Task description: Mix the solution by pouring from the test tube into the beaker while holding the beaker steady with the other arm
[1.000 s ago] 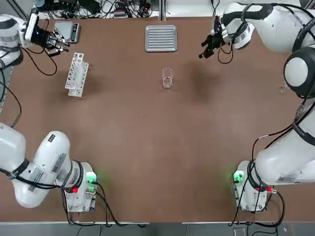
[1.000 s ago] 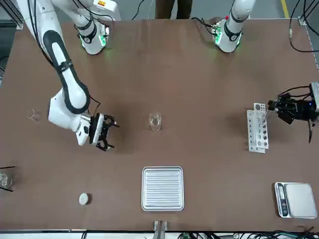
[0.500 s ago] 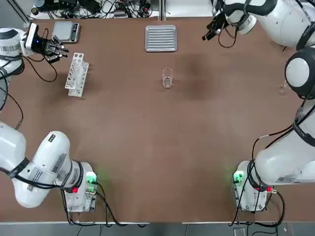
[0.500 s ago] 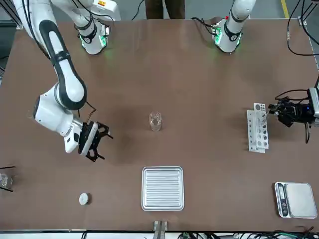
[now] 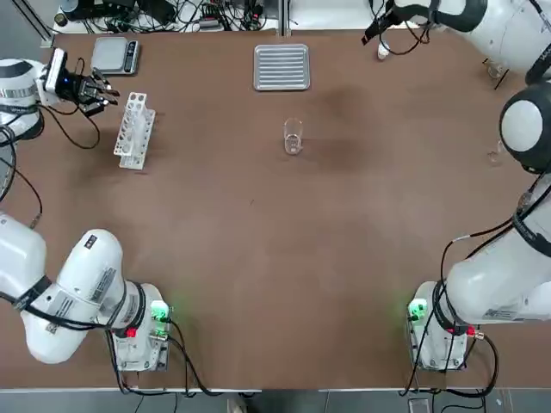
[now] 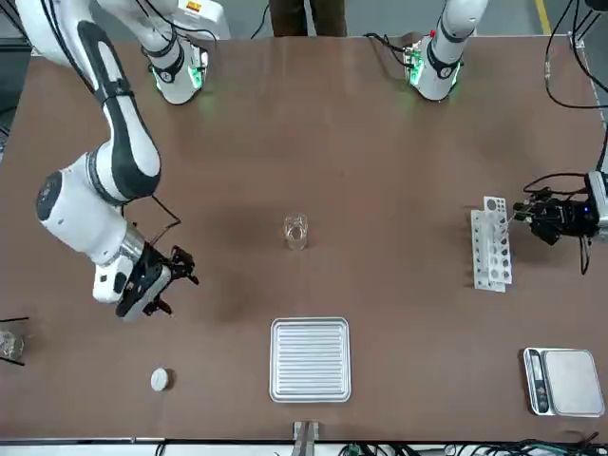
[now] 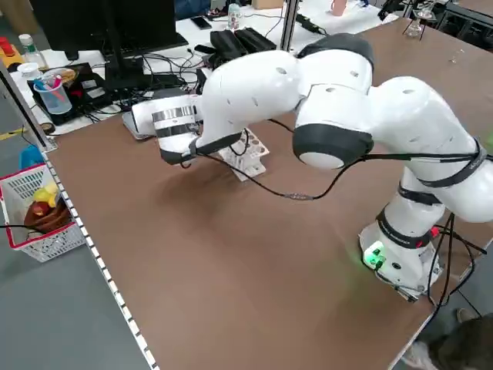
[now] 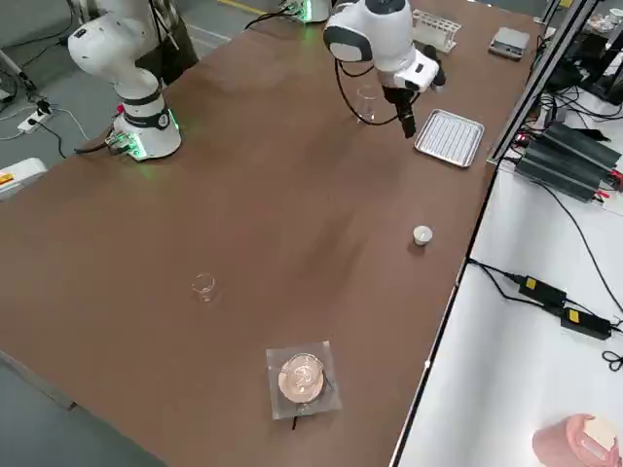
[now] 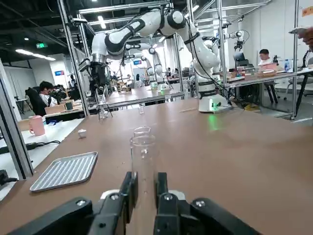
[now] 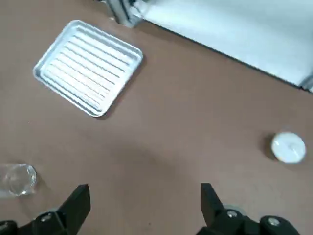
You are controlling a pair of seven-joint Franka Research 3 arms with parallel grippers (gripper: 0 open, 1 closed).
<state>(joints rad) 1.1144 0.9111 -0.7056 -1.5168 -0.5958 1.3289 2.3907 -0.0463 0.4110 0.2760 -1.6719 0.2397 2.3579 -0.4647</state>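
While the left end effector (image 9: 143, 196) pinches a clear test tube (image 9: 142, 161), beaker (image 5: 293, 138) unheld mid-table, right end effector (image 10: 142, 196) spread wide.

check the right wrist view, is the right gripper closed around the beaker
No, the right gripper hangs open over bare table, its fingers spread wide, with the beaker standing apart off to one side.

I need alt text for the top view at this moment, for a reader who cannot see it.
The beaker stands alone mid-table, no gripper near it. The left gripper is beside the white test tube rack at the far left; the right gripper, open, is at the far edge, right of the ridged metal tray. A scale sits in the far left corner.
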